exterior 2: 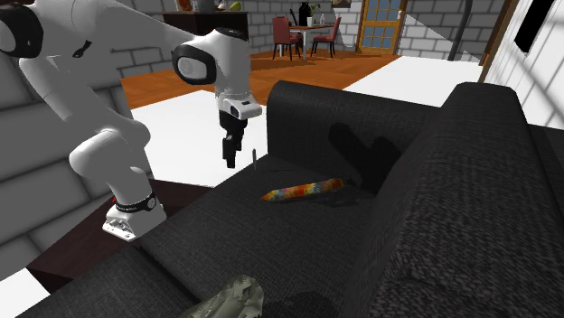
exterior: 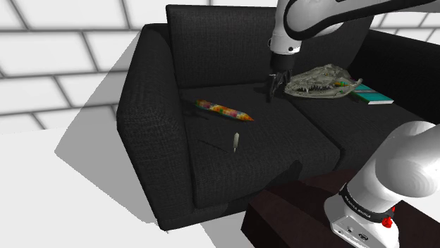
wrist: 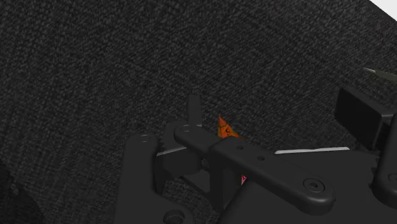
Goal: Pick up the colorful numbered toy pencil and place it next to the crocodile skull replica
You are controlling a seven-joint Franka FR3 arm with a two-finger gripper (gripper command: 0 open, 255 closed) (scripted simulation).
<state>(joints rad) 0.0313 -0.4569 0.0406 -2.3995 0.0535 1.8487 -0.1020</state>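
A black sofa holds everything. The crocodile skull rests on its seat at three o'clock of the gripper, whose spread I cannot tell. The multicoloured toy pencil lies unheld on the cushion at eight o'clock.

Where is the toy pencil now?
In the shoulder view the toy pencil lies on the sofa seat, left of the gripper and the skull.

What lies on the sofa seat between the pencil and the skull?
Nothing: in the shoulder view the seat between the pencil and the skull is bare black fabric, crossed only by a cushion seam. The gripper hangs in front of it.
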